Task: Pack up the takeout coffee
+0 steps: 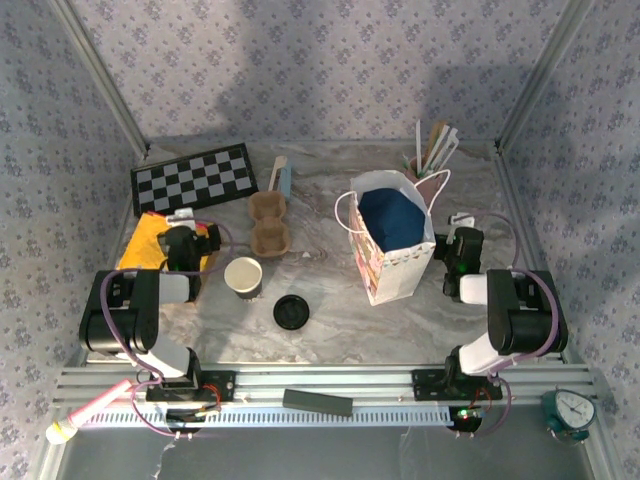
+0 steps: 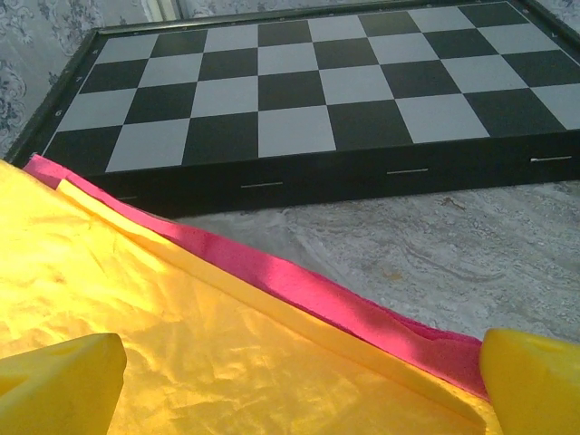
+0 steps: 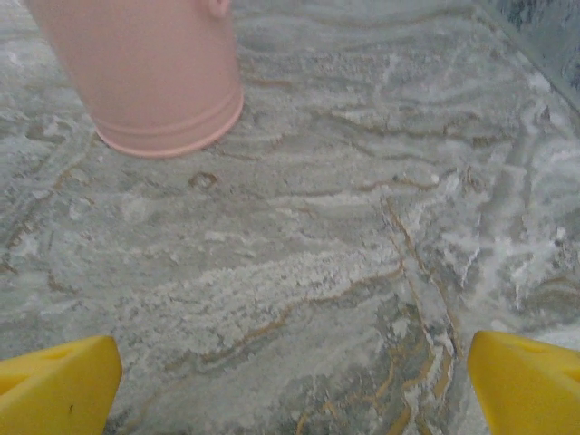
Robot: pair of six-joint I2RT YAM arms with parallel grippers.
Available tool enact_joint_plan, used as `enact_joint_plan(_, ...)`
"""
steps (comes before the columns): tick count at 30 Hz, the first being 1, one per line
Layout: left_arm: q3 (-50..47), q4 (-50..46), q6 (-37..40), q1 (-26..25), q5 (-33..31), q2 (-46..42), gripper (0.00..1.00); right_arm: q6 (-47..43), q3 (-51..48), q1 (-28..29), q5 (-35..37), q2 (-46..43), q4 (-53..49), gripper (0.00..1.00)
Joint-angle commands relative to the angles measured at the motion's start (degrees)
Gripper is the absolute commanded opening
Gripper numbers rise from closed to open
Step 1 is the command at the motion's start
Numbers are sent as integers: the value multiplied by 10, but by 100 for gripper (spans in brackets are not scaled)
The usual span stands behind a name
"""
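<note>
Whether the arms are waiting or moving cannot be told: the left gripper (image 2: 294,385) is hanging released over the yellow cloth (image 2: 181,308), and the right gripper (image 3: 290,385) is released above the bare counter (image 3: 299,254). The takeout coffee cup is sitting on the counter, just right of the left gripper.

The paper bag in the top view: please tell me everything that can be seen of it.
The paper bag is white, with a colourful print on one side and thin cord handles. It stands upright and open on the marble table, right of centre, with something dark blue inside.
</note>
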Motion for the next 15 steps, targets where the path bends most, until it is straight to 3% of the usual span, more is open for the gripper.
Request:
enact_joint_plan(1,-2,21,9,1,8,4,100,-22,3,11,7,4,37,100)
enact_joint_plan(15,-2,22,9,1,8,3,100,-21,6,8,2,3,31,100)
